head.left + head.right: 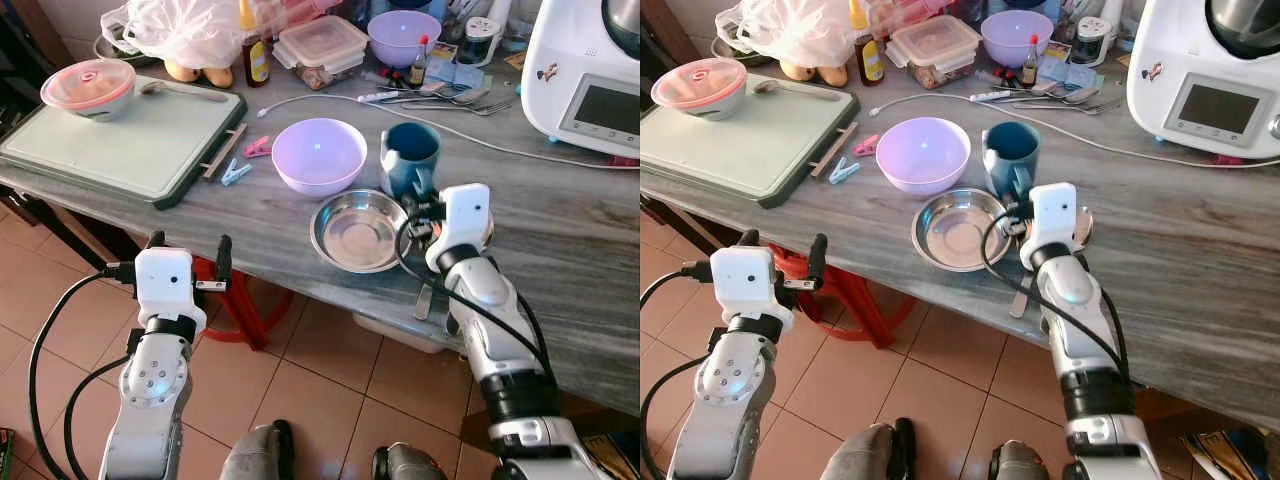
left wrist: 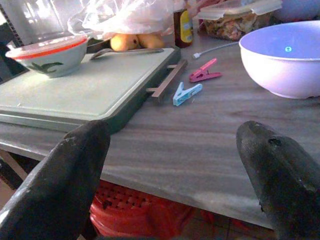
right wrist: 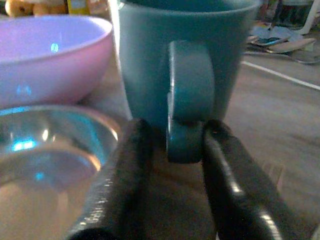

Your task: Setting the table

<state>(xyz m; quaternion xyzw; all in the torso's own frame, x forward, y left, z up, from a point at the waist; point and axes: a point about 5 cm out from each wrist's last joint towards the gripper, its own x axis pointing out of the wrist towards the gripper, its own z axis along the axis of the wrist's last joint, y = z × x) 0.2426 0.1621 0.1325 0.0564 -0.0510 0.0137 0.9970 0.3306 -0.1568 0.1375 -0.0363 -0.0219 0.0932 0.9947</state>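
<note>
Three vessels by my right gripper (image 3: 172, 150): blue mug (image 1: 408, 155), upright, inside partly visible, handle toward me, my fingers pinching it; steel bowl (image 1: 356, 232), empty, just left of mug; lilac bowl (image 1: 319, 154), empty, left of mug. My left gripper (image 2: 175, 165) spread wide, holding nothing, off the table (image 1: 560, 250) edge.

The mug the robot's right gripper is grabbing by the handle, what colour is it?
The mug is dark teal blue all over, handle included. It shows best in the right wrist view.
</note>
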